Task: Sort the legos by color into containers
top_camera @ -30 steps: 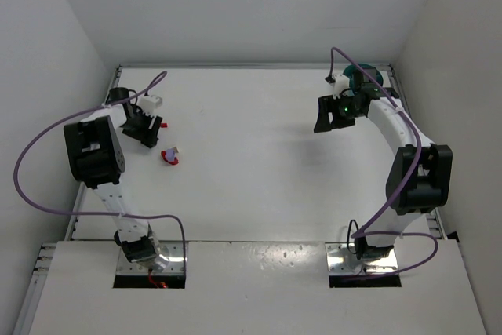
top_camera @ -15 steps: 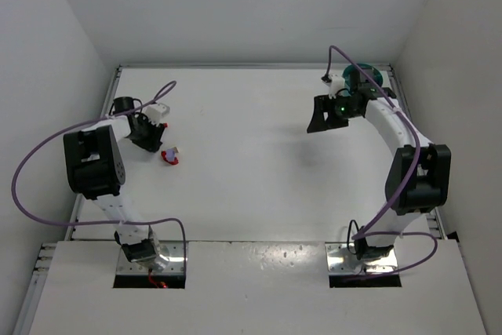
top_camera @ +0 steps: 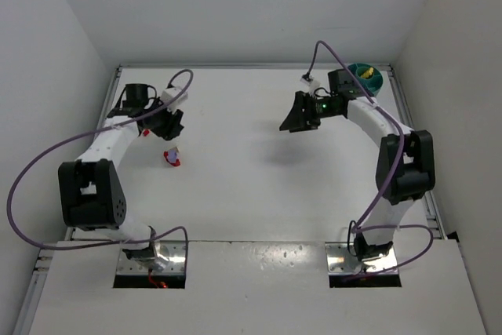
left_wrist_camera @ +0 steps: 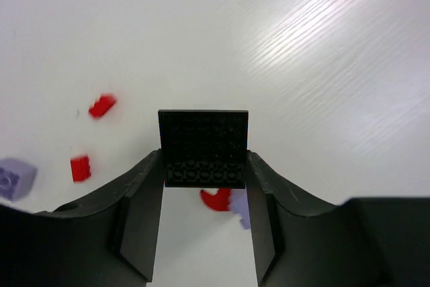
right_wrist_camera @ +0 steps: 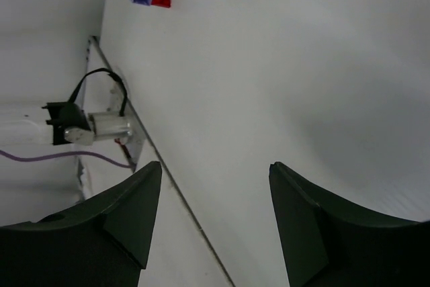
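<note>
Left claw (left_wrist_camera: 204,163): pinching a black studded plate (left_wrist_camera: 203,136) by two opposite edges, as far as the left wrist view is showing. The plate is square, so there is no long axis to line up.
Right claw (right_wrist_camera: 215,173): standing spread with nothing between its fingers, hanging over the worktop (top_camera: 235,202) right of centre in the overhead view.
Loose legos (top_camera: 170,156): lying in a small cluster at left-centre of the overhead view, just below the left claw.
Wrist detail: red bricks (left_wrist_camera: 102,105) are lying at the left of the frame and a lavender brick (left_wrist_camera: 15,178) at the lower left edge. A red curved piece (left_wrist_camera: 216,199) is showing in the gap under the plate.
Tub (top_camera: 378,80): sitting in the upper right corner of the worktop with a yellow piece (top_camera: 362,73) lying inside. I cannot tell which compartment it is in.
Key relation: the tub is lying well apart from the left claw, far toward the right of the frame. The right claw is standing between them and is nearer the tub.
Step in hand (judgement): the left arm is holding the plate over the cluster, ready for carrying.
Next move (judgement): this is calling for a long carry rightward, or a pass to the spread right claw.
Risk (judgement): an edge grip on a thin plate may be slipping during a long carry.
</note>
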Motion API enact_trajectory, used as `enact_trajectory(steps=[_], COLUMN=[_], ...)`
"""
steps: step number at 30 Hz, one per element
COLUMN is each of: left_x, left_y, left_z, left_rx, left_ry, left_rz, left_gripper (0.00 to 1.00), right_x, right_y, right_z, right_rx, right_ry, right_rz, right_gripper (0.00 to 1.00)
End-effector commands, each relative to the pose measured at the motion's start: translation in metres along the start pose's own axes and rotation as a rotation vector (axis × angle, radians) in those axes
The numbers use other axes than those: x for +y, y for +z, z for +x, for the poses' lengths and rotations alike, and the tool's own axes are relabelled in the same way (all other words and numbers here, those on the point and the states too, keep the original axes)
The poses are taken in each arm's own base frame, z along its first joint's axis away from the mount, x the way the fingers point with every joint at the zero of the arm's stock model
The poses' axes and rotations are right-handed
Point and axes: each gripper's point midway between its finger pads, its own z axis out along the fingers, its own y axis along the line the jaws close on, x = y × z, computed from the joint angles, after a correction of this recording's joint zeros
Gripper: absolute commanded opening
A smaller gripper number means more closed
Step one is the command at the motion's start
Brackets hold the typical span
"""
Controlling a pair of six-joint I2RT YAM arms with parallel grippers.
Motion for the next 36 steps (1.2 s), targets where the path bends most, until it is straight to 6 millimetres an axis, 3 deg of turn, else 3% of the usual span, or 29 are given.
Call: enact_trajectory(steps=[1, 3, 4, 7, 8, 14, 24, 31, 36], left_x=[-0.044, -0.069, -0.093, -0.132, -0.155, -0.223, -0.271, -0.264, -0.259], left_y=[-0.022, -0.023, -0.027, -0.026, -0.025, -0.031, -0.030, -0.028, -0.026], left_z=[-0.062, -0.071, -0.084, -0.092, -0.096, -0.106, -0.120, -0.128, -0.128], left_rx=[-0.153, -0.171, -0.194, -0.203, -0.204, -0.218, -0.239, -0.246, -0.238], left_ry=[0.091, 0.132, 0.177, 0.218, 0.234, 0.304, 0.367, 0.358, 0.347], left_rz=[0.060, 0.098, 0.127, 0.192, 0.237, 0.359, 0.424, 0.381, 0.348], left_gripper=[0.27, 0.27, 0.27, 0.27, 0.27, 0.26, 0.25, 0.25, 0.24], right_x=[0.023, 0.033, 0.035, 0.043, 0.050, 0.071, 0.096, 0.099, 0.100], right_y=[0.012, 0.019, 0.020, 0.031, 0.035, 0.048, 0.066, 0.077, 0.076], right_z=[-0.021, -0.021, -0.028, -0.031, -0.030, -0.026, -0.005, 0.016, 0.018], right_rx=[-0.012, 0.000, -0.018, -0.001, 0.011, 0.038, 0.098, 0.143, 0.143], right_ry=[0.006, 0.007, 0.018, 0.036, 0.030, 0.005, 0.001, 0.023, 0.023], right_rz=[-0.133, -0.159, -0.164, -0.198, -0.226, -0.283, -0.328, -0.336, -0.337], right_gripper=[0.66, 0.66, 0.66, 0.66, 0.64, 0.60, 0.60, 0.60, 0.60])
